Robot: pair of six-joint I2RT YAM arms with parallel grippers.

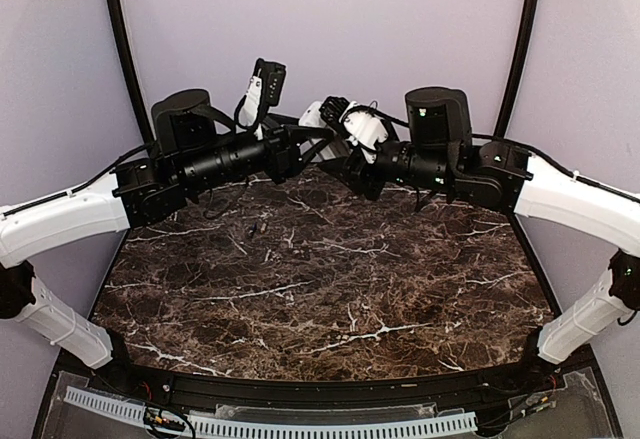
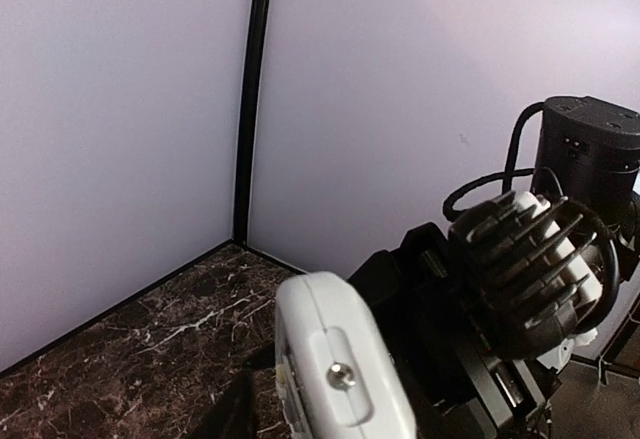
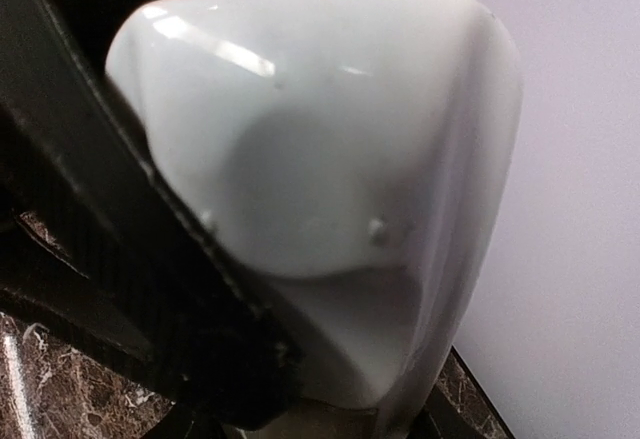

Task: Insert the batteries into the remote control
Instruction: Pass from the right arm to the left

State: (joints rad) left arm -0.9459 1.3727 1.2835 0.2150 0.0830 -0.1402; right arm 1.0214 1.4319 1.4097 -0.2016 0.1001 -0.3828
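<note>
The white remote control (image 1: 316, 115) hangs in the air at the back middle, between both arms. In the right wrist view it fills the frame (image 3: 330, 139), and my right gripper (image 1: 343, 137) is shut on it, one dark finger (image 3: 90, 259) pressed along its left side. In the left wrist view the remote's end (image 2: 340, 369), with a small screw in it, sits where my left gripper (image 1: 308, 139) has its jaws. A dark finger (image 2: 228, 411) shows at the remote's left with a sliver of marble between them. Two tiny dark shapes (image 1: 256, 229) on the marble may be the batteries.
The dark marble tabletop (image 1: 330, 289) spreads below both arms. Lilac walls and black frame posts (image 1: 125, 49) close the back and sides. The right arm's wrist with its white finned camera housing (image 2: 540, 259) hangs close by the left gripper.
</note>
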